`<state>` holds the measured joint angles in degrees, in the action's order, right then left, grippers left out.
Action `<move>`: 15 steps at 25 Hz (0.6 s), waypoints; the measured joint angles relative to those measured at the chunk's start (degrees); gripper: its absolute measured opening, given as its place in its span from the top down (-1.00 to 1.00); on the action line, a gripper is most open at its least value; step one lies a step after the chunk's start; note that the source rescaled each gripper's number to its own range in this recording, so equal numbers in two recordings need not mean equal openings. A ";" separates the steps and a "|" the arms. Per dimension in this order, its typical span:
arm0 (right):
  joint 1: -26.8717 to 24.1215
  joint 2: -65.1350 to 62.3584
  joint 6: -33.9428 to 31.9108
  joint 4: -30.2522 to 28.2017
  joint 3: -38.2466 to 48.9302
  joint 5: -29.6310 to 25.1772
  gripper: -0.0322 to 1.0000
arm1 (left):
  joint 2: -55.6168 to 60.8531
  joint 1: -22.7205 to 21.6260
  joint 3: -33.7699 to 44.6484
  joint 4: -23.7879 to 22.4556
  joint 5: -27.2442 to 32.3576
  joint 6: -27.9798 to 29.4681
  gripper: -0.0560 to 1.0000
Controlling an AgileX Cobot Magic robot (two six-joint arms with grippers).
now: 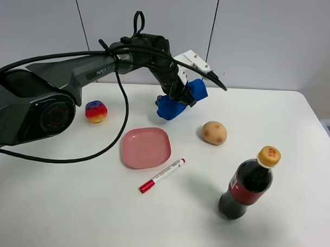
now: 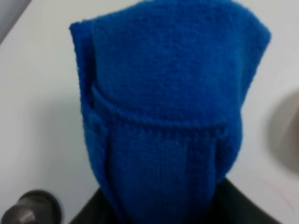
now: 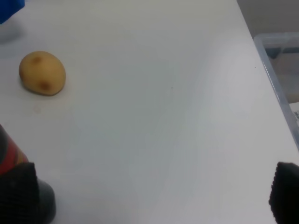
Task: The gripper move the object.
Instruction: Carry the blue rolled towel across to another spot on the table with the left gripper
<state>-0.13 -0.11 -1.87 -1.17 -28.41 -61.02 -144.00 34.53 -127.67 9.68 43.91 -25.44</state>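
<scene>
A blue knitted cloth [image 1: 179, 102] hangs bunched from my left gripper [image 1: 183, 95], above the back middle of the white table [image 1: 295, 128]. The gripper is shut on it. In the left wrist view the blue cloth [image 2: 168, 107] fills the middle of the frame and hides part of the fingers. A corner of the cloth [image 3: 9, 7] shows in the right wrist view. My right gripper [image 3: 149, 196] is open and empty over the table's right side, and its dark fingertips [image 3: 16, 191] stand far apart. The right arm is out of the exterior high view.
A pink plate [image 1: 146, 147] lies in front of the cloth, with a red marker [image 1: 162, 175] nearer the front. A potato [image 1: 214, 133] [image 3: 42, 73] sits to the right, a cola bottle [image 1: 249, 183] at front right, a coloured ball [image 1: 96, 111] at left. A clear bin [image 3: 280, 60] stands beyond the table's right edge.
</scene>
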 joint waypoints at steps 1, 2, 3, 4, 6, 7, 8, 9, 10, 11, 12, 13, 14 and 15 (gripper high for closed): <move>0.00 0.00 0.00 0.00 0.00 0.00 -1.00 | -0.35 0.00 0.00 0.49 -0.28 -0.06 0.89; 0.00 0.00 0.00 0.00 0.00 0.00 -1.00 | -0.75 0.00 0.00 0.96 -0.40 -0.12 0.89; 0.00 0.00 0.00 0.00 0.00 0.00 -1.00 | -1.11 0.00 0.00 1.41 -0.52 -0.12 0.89; 0.00 0.00 0.00 0.00 0.00 0.00 -1.00 | -1.40 0.00 0.00 1.71 -0.69 -0.19 0.89; 0.00 0.00 0.00 0.00 0.00 0.00 -1.00 | -2.03 0.00 0.00 2.68 -0.86 -0.24 0.89; 0.00 0.00 0.00 0.00 0.00 0.00 -1.00 | -2.45 0.00 0.00 3.29 -0.86 -0.24 0.89; 0.00 0.00 0.00 0.00 0.00 0.00 -1.00 | -2.75 0.00 0.00 3.75 -0.86 -0.24 0.89; 0.00 0.00 0.00 0.00 0.00 0.00 -1.00 | -3.15 0.00 0.00 4.37 -0.86 -0.24 0.89; 0.00 0.00 0.00 0.00 0.00 0.00 -1.00 | -3.44 0.00 0.00 4.83 -0.80 -0.24 0.89; 0.00 0.00 0.00 0.00 0.00 0.00 -1.00 | -3.78 0.00 0.00 4.99 -0.80 -0.24 0.89; 0.00 0.00 0.00 0.00 0.00 0.00 -1.00 | -4.00 0.00 0.00 5.14 -0.80 -0.24 0.89; 0.00 0.00 0.00 0.00 0.00 0.00 -1.00 | -4.11 0.00 0.00 5.25 -0.80 -0.24 0.89; 0.00 0.00 0.00 0.00 0.00 0.00 -1.00 | -4.17 0.00 0.00 5.25 -0.80 -0.24 0.89; 0.00 0.00 0.00 0.00 0.00 0.00 -1.00 | -4.24 0.00 0.00 5.25 -0.80 -0.24 0.89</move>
<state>-0.13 -0.11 -1.87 -1.17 -28.41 -61.02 -148.24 34.53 -127.67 14.94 43.12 -25.68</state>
